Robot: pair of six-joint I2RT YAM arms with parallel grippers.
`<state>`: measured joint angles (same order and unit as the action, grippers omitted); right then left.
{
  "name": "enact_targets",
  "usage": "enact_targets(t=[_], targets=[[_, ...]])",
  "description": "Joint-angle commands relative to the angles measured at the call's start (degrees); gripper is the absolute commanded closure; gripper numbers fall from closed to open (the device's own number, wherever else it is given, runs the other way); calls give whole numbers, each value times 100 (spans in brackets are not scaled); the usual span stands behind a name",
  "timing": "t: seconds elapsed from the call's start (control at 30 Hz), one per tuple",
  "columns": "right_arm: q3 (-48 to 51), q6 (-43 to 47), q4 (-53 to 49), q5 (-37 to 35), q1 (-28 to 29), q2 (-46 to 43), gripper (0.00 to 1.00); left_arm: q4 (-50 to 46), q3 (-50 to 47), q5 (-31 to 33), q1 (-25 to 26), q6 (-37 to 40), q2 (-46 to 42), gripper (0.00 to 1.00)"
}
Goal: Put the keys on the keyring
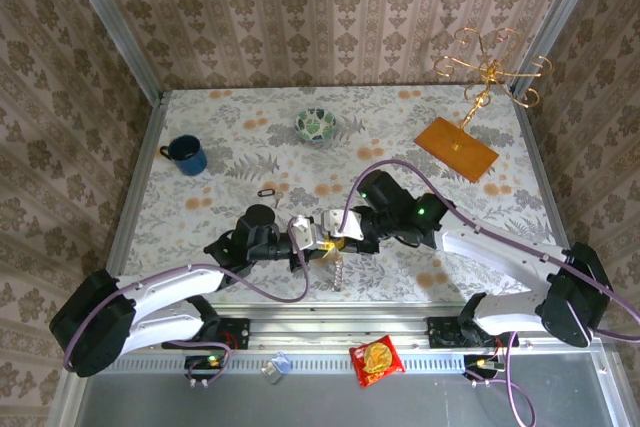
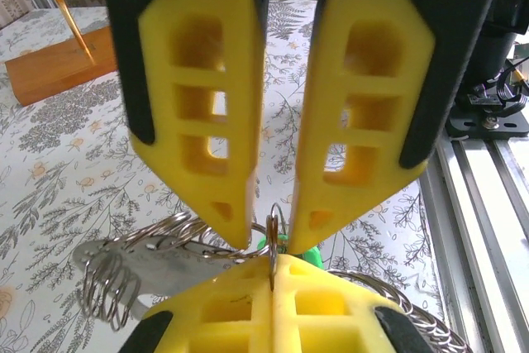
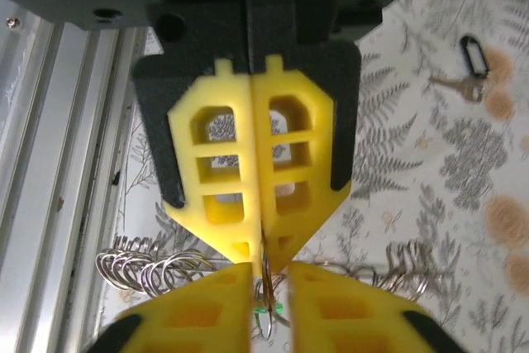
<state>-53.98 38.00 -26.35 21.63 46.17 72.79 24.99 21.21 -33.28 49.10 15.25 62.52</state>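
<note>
Overhead view; opposed wrist close-ups sharing left pincer [image 3: 263,247]

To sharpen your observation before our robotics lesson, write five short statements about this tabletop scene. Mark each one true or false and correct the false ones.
1. In the top view, the blue mug stands left of the patterned bowl. True.
2. The left gripper has its fingers wide apart. False: it is shut on a thin ring.
3. The right gripper has a gap between its fingers. True.
4. The snack packet lies in the bowl. False: it lies on the grey ledge at the near edge.
5. A lone key lies on the table, away from both grippers. True.
</note>
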Motion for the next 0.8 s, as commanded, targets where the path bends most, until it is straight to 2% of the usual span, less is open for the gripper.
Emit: enact_targets(t=[0.0,0.17,0.6,0.7,0.77], targets=[[399,-523,501,353,-245,-463,75,112,89,-114,3,39,-73,100],[837,-872,723,362,-427,-783,73,420,-60,-105,3,-78,-100,100],[929,-984,987,518,-433,-483,73,522,-82,-104,3,-127,-78,100],[898,-974,987,552,-428,-417,75,532,-83,-112,-2,-136,-73,100],[898,-973,974,578,-427,-415,80,533,-92,-110,3,-131,-73,100]])
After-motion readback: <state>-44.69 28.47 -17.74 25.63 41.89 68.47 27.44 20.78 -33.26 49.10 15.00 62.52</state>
